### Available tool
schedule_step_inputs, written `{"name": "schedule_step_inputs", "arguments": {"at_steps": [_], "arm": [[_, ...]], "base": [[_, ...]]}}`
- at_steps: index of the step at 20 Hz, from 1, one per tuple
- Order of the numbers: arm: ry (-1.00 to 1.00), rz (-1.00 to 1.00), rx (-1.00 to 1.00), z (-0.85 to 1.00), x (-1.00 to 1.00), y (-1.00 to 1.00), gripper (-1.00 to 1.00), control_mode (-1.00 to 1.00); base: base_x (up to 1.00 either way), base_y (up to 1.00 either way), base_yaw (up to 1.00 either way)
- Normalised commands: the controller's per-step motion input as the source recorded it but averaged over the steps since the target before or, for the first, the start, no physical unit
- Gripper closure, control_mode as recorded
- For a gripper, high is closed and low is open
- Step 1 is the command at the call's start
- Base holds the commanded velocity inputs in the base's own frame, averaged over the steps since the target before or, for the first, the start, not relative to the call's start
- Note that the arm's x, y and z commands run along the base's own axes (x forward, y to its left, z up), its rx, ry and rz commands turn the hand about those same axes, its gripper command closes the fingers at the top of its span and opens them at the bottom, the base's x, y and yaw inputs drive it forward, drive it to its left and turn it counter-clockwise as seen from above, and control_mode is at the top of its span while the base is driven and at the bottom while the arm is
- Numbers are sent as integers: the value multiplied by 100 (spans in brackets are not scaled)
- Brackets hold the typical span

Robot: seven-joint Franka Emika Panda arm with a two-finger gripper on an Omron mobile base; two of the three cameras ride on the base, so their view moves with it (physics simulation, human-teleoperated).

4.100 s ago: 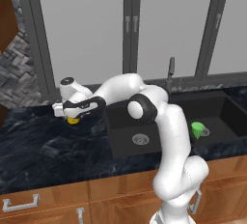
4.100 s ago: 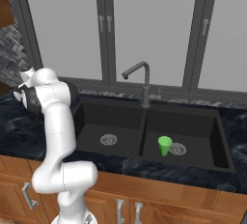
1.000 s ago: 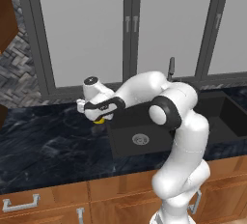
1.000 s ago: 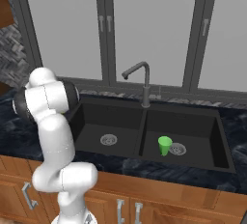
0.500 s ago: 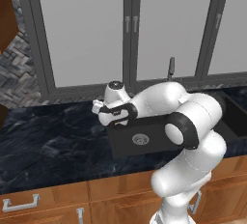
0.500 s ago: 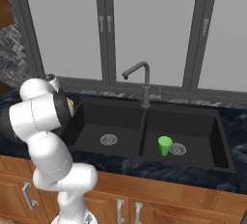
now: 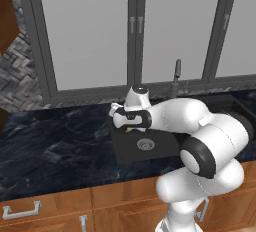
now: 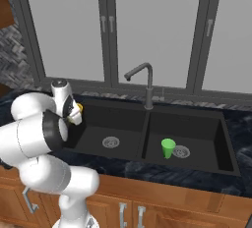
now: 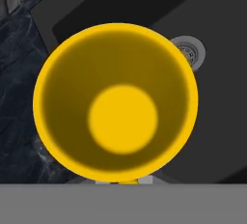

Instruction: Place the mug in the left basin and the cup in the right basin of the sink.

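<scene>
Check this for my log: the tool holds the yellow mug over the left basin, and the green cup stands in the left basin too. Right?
Not quite. The tool does hold the yellow mug over the left basin, but the green cup stands in the right basin, beside its drain, as the right base view shows.

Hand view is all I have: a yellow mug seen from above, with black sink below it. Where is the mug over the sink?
Observer: The right base view shows the mug at the left basin's far-left corner, above the rim, with the fingers shut on it.
Operator: Is it clear of the counter?
Observer: Yes. In the left base view it hangs just inside the basin's left edge, over the black floor, above and left of the drain.
Operator: And the cup?
Observer: The cup stands upright in the right basin, just left of that basin's drain.
</scene>
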Motion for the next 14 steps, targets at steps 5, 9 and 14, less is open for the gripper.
{"name": "schedule_step_inputs", "arguments": {"at_steps": [5, 9, 14], "arm": [[0, -5, 0, 0, -7, -40, 100, -100], [1, -4, 0, -8, -2, -31, 100, -100], [4, -3, 0, -11, 0, -24, 100, -100]], "base": [[0, 0, 0], [0, 0, 0], [0, 0, 0]]}}
